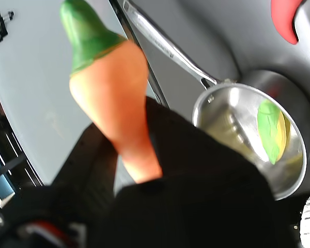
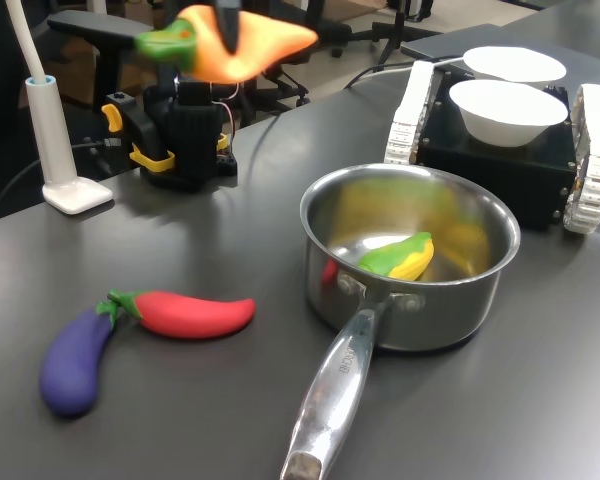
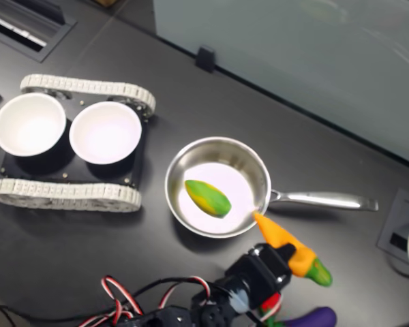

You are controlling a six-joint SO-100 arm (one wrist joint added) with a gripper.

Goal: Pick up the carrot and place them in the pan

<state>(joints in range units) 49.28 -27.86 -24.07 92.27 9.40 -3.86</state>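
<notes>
Wrist view: gripper (image 1: 139,178) clamped on carrot (image 1: 111,98), lifted off table; pan (image 1: 250,137) beyond, yellow-green toy vegetable (image 1: 272,130) inside.

First exterior view: dark grey table (image 2: 160,400); carrot high left of centre, chili (image 2: 192,314) and eggplant (image 2: 72,360) near left, office chairs behind.

Second exterior view: carrot tip over pan rim (image 3: 218,187); two white bowls (image 3: 105,131) left.

Bright, even indoor light fills all three pictures. In the wrist view the carrot (image 1: 111,98) is soft and out of focus, but the pan (image 1: 250,137) is fairly sharp. In the first exterior view the carrot (image 2: 235,42) blurs too — the pan (image 2: 410,258) stays sharp, its steel walls mirroring colours. Pale glare whitens the pan floor (image 3: 218,187) in the second exterior view — shadows are faint.
</notes>
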